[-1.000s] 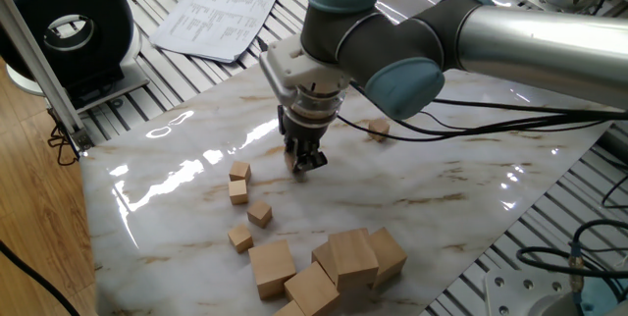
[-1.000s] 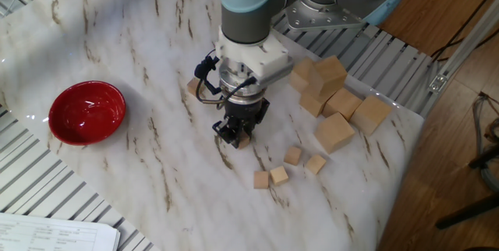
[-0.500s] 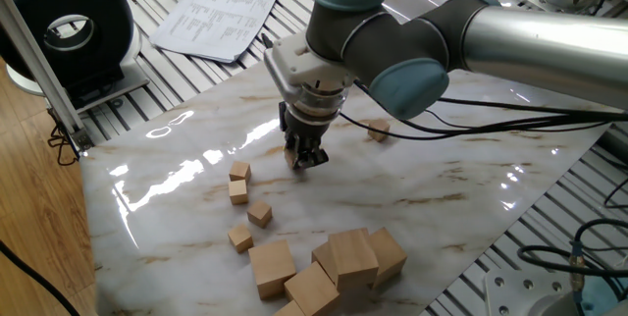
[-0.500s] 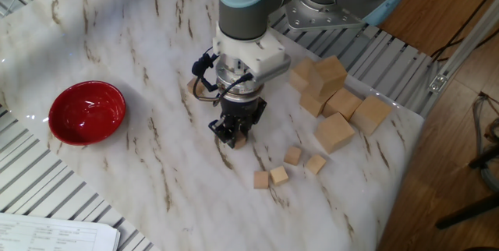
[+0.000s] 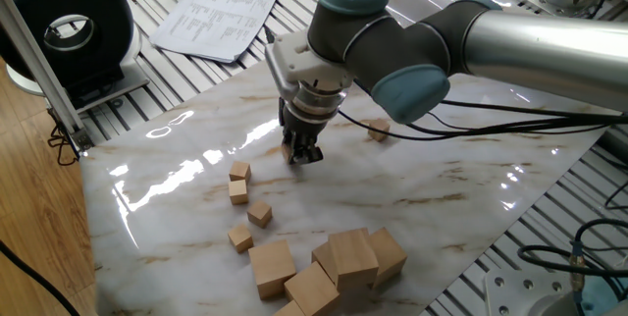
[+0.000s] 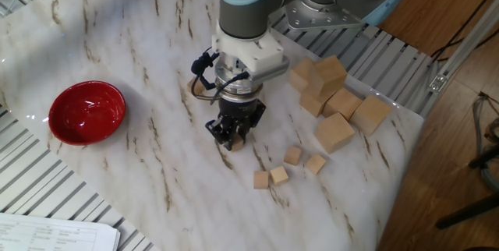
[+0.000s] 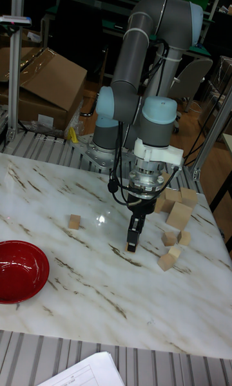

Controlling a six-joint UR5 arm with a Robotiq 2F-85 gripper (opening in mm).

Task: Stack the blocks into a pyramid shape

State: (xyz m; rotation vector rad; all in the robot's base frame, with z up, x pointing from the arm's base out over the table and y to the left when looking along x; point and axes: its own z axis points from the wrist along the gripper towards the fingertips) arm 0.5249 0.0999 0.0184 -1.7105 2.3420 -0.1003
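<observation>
My gripper point(image 5: 299, 152) point(image 6: 231, 136) point(image 7: 132, 241) points straight down at the middle of the marble board, just above its surface. The fingers are shut on one small tan block point(image 5: 290, 153) point(image 6: 241, 139); only a sliver of it shows between them. Several small blocks lie loose nearby point(image 5: 240, 171) point(image 5: 237, 191) point(image 5: 259, 214) point(image 5: 240, 237), on the side toward the big cubes point(image 6: 261, 179) point(image 6: 278, 175) point(image 6: 293, 155) point(image 6: 316, 164). One more small block point(image 5: 378, 130) point(image 7: 75, 221) lies alone on the gripper's other side.
A heap of much larger wooden cubes point(image 5: 353, 257) point(image 6: 335, 132) point(image 7: 179, 213) sits at the board's edge beyond the small blocks. A red bowl point(image 6: 87, 111) point(image 7: 19, 270) stands on the opposite side. Paper sheets point(image 5: 216, 12) and a black reel point(image 5: 69, 26) lie off the board.
The gripper, still shut on the small block, has shifted a little away from the loose blocks. Nothing else has moved.
</observation>
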